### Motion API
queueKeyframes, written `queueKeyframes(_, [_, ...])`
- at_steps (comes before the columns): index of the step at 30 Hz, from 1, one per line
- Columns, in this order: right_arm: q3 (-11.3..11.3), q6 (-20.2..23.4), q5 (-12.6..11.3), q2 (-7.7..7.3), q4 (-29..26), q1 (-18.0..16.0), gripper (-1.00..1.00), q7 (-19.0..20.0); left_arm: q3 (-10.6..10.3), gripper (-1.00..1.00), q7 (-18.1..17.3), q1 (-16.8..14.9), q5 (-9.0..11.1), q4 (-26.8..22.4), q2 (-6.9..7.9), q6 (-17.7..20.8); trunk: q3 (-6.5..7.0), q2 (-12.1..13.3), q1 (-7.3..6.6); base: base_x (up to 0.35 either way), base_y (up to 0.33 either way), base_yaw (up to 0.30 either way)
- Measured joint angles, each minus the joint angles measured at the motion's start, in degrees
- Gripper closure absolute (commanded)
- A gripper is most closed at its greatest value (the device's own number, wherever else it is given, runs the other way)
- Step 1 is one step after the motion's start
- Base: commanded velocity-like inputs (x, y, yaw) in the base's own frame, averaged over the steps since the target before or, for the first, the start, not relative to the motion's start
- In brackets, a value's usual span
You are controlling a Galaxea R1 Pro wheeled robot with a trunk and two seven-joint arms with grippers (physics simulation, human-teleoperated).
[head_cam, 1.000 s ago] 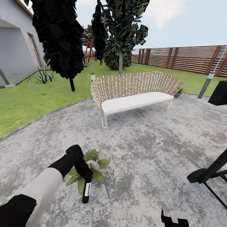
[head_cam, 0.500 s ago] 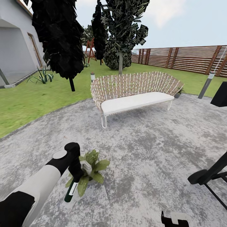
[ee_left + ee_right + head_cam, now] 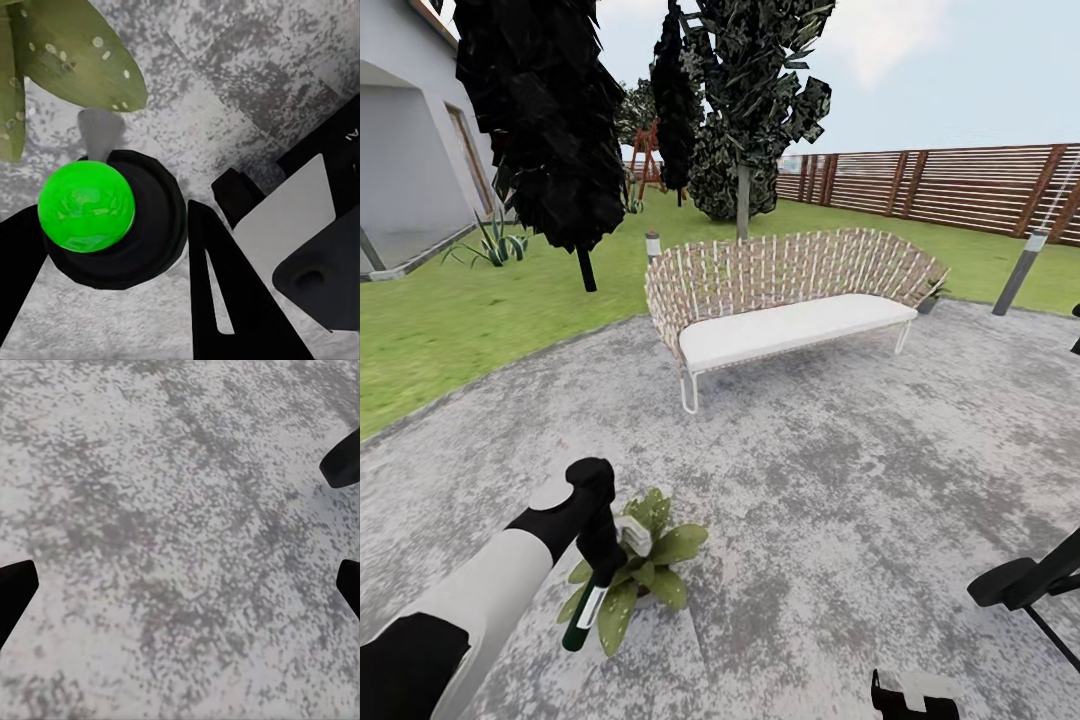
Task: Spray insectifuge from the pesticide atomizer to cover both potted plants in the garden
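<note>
My left gripper (image 3: pixel 605 560) is shut on the pesticide atomizer (image 3: pixel 584 608), a dark green bottle with a white label. It hangs tilted, base down toward me, with its pale spray head (image 3: pixel 635 536) over a potted plant (image 3: pixel 650 578) of speckled green leaves on the stone patio. In the left wrist view the bottle (image 3: pixel 86 206) shows end-on as a bright green round shape between the dark fingers (image 3: pixel 214 300), with a speckled leaf (image 3: pixel 75 67) just beyond. In the right wrist view my right gripper (image 3: pixel 180 547) stands open over bare grey patio stone, fingertips (image 3: pixel 13 594) at the frame's edges.
A wicker sofa (image 3: pixel 780 290) with a white cushion stands at the patio's far side. Grey bollard lamps (image 3: pixel 1020 272) rise at the lawn's edge. A small dark plant (image 3: pixel 932 290) sits by the sofa's right end. Dark trees, a house wall and a slatted fence (image 3: pixel 960 190) ring the lawn.
My left wrist has turned, swinging the bottle from hanging upright to leaning with its base toward the left. The spray head now sits over the plant. The view has shifted slightly.
</note>
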Motion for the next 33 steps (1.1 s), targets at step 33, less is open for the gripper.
queueKeyframes(33, [0.0,0.0,0.0,0.0,0.0,0.0,-1.0,0.0,-0.1,1.0,0.0,-0.9,-0.2,-0.1,-7.14,0.2,0.0,0.0,0.0,0.0,0.0,0.0])
